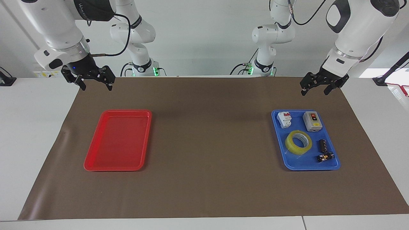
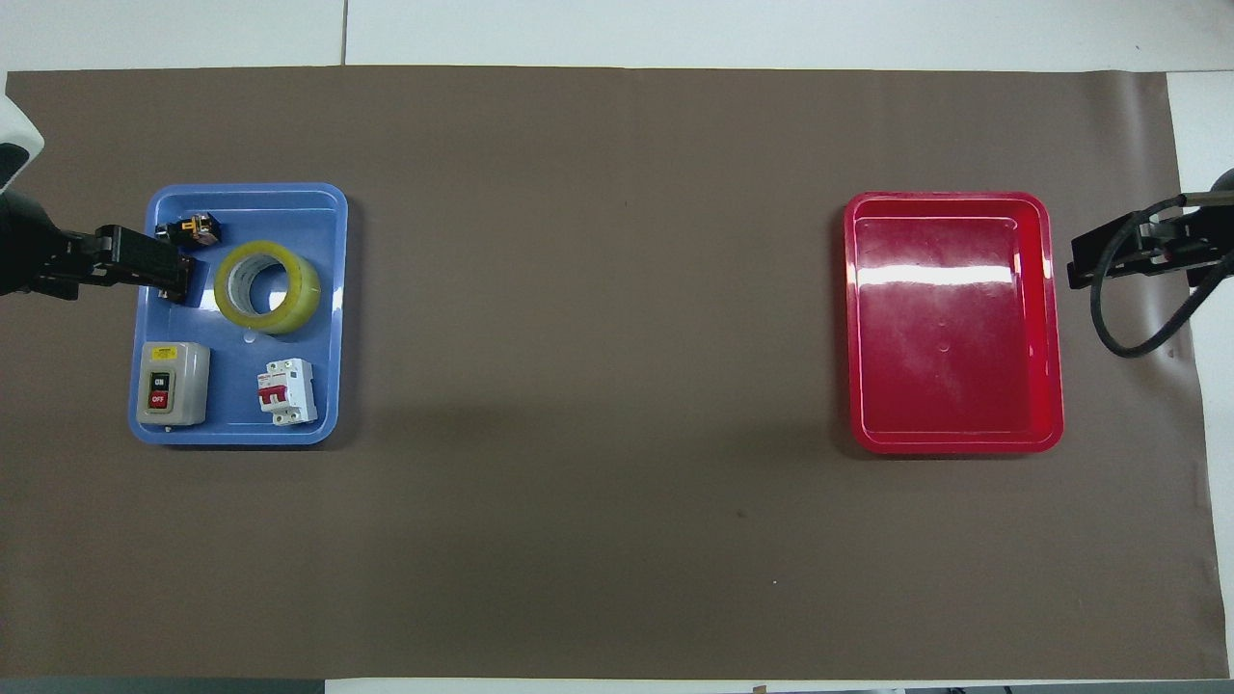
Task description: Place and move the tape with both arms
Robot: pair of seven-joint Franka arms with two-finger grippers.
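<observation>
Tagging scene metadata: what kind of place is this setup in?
Most likely a robotics lab bench, not a home or a factory line. A brown mat covers a white table, a blue tray holds the tape and electrical parts, a red tray lies bare, and more white arms stand along the plain wall.

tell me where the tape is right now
The tape lies flat in the blue tray at the left arm's end of the table, just farther from the robots than the white breaker.
</observation>
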